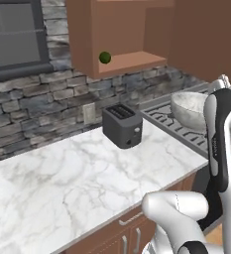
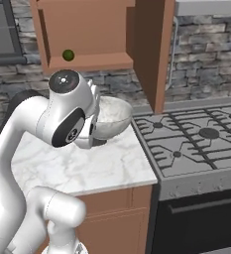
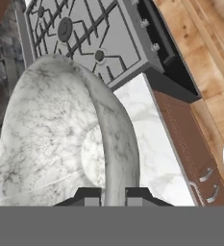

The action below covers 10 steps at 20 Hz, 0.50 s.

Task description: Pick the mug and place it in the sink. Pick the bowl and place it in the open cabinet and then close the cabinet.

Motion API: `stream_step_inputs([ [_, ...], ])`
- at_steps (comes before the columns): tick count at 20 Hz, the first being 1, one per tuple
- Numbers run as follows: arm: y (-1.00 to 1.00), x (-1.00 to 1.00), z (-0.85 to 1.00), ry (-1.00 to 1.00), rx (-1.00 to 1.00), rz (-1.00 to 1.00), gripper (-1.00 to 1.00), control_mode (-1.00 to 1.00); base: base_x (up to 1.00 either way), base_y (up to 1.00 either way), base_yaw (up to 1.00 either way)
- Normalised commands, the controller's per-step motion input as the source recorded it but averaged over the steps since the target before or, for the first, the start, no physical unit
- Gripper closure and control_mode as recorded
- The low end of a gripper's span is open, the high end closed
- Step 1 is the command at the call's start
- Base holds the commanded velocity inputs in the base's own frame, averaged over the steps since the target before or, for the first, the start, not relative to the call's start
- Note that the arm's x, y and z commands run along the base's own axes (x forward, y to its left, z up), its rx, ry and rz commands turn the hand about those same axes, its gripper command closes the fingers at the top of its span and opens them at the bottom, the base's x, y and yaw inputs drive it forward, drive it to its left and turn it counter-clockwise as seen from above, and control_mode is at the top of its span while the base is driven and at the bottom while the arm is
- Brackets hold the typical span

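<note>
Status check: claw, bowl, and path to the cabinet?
Claw shut on bowl rim, bowl lifted. Cabinet open above. Green ball on shelf.

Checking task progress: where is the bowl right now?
The bowl is held by the gripper on its rim, above the counter's right end beside the stove.

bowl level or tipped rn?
Tipped. The bowl is pinched by its rim in the claw, its opening facing sideways in the hand view; it hangs tilted above the counter.
</note>
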Motion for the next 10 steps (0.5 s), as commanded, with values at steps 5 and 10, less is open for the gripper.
stream_step_inputs([
  [5, 0.00, 0.00, 0.00, 0.00, 0.00, 0.00, 1.00, 1.00, 0.76, 0.00, 0.21],
  [10, 0.00, 0.00, 0.00, 0.00, 0.00, 0.00, 1.00, 1.00, 0.47, 0.02, 0.22],
])
